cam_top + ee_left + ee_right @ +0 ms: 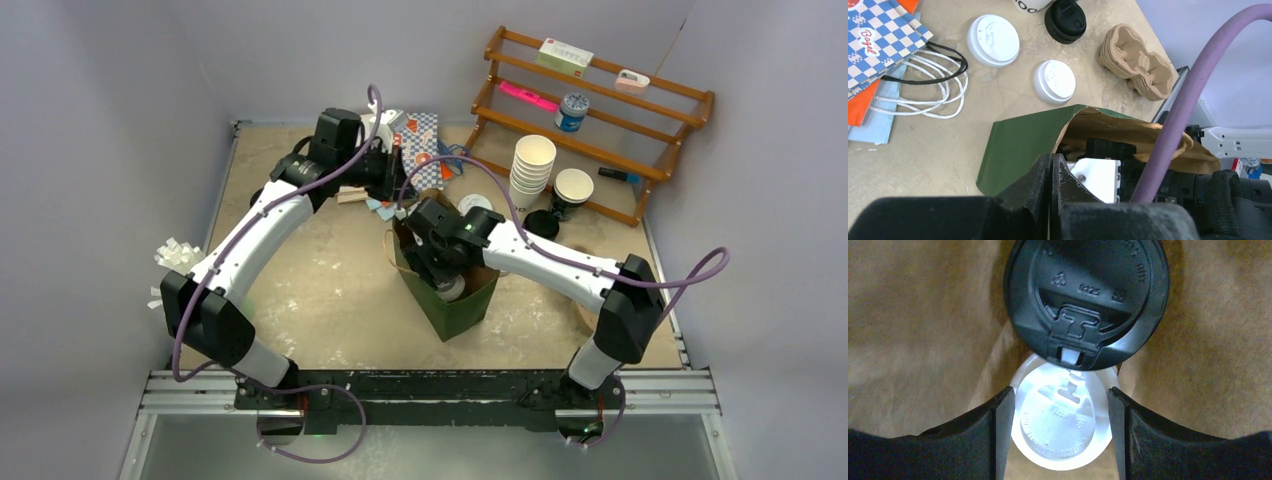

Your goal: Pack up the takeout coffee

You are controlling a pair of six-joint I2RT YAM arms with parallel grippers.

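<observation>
Jaws of the right gripper (1059, 392) stood fairly wide and closed on the coffee (1060, 432), one finger (998, 435) against each side of its white lid. The coffee sat upright deep inside the bag (908, 340), near the bag's middle. Its rim was partly overlapped by a black lid (1085, 295) that lay toward the bag's far wall. The cup body was hidden beneath the lid. The left gripper (1050, 167) was fully closed at the bag's green rim; whether it pinched the paper could not be told.

Handling, as judged:
- **Weight:** a small paper cup was probably light if empty, and heavier and liable to slosh if filled.
- **Stiffness:** the wall would likely yield to a hard squeeze, while the rim under the lid was probably the stiffest band.
- **Surface:** the plastic lid looked smooth and may have slipped or popped off under side load.
- **Where to hold:** the safest hold appeared to be across the cup just below the lid, with light pressure and the cup kept upright inside the bag.
</observation>
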